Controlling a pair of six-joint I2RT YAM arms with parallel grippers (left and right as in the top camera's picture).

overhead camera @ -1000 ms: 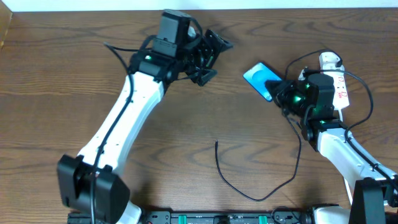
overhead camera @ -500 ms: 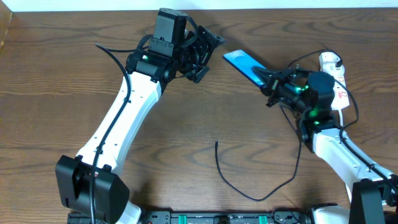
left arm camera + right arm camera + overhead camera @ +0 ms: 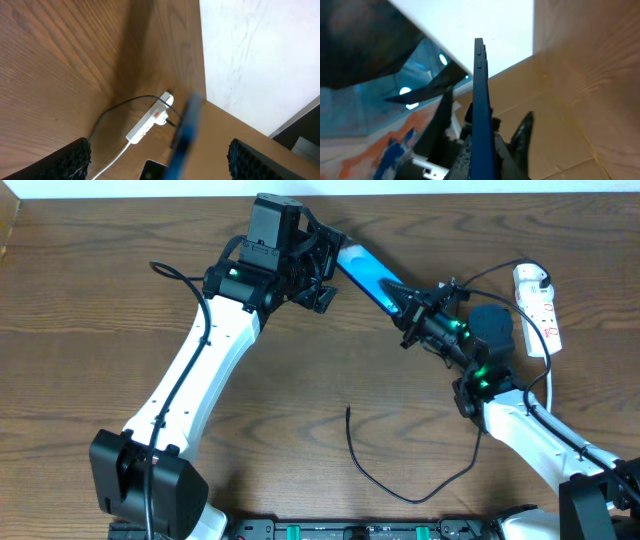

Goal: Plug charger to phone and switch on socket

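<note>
1. The socket lies by the far right corner of the table, well apart from both grippers. The left wrist view shows it beyond the phone.
2. The charger lies slack on the wood near the front. Its free end points toward the middle, well apart from the phone.
3. The right gripper is clamped on the phone's lower end and holds it off the table, tilted toward the left arm (the right wrist view shows it edge-on between the fingers).
4. The left gripper stands wide, holding nothing. The phone's free end reaches in between its pads. It looks blurred there, and I cannot tell whether it touches either pad.
5. Both grippers meet close to the table's far edge, with white surface beyond it. A wide stretch of wood lies open between the two arms toward the front, crossed only by the charger's loop.
</note>
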